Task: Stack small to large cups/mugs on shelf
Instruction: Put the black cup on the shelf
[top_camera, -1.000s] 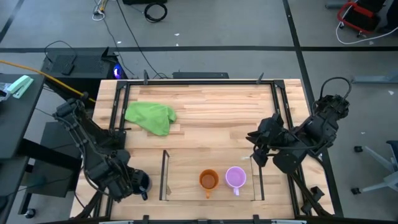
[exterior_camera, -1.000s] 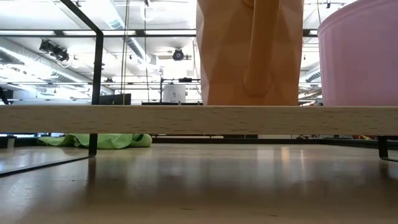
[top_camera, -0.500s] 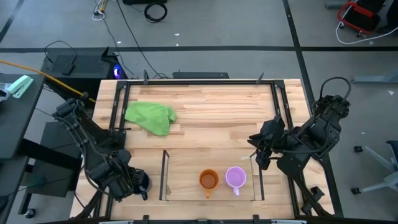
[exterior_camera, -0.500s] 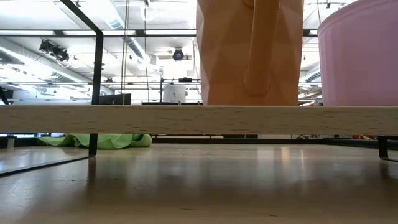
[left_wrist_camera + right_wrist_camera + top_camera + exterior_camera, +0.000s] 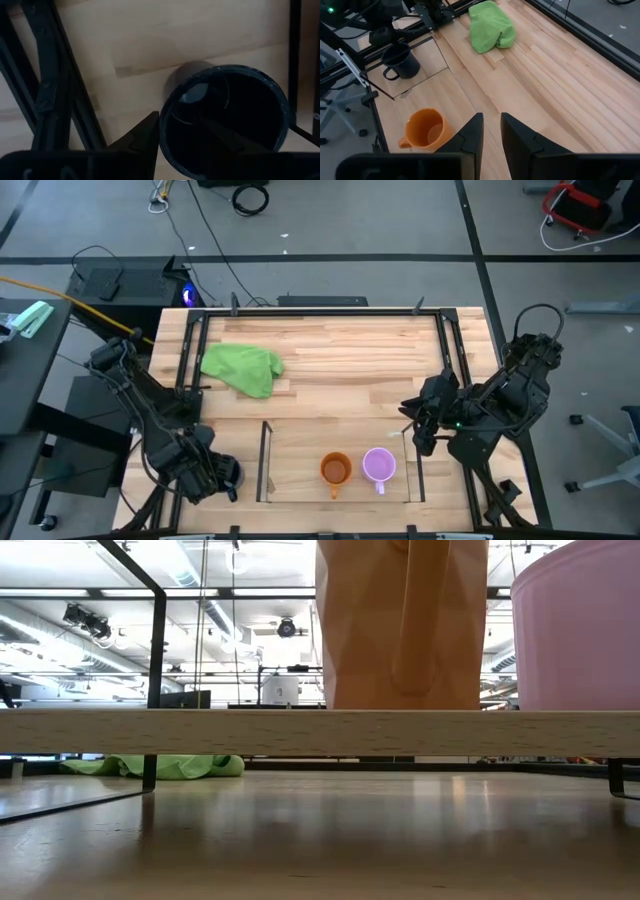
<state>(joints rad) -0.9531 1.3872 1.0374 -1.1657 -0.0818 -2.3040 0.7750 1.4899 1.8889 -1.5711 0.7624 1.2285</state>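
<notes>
Straddling navy mug (image 5: 225, 120) rim | left hand (image 5: 182, 132) part open | right hand (image 5: 491, 131) released, empty

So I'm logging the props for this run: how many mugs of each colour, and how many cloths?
Orange mug: 1
Lilac mug: 1
Dark mug, its rim between the left gripper's open fingers: 1
Green cloth: 1
Total: 4
</notes>
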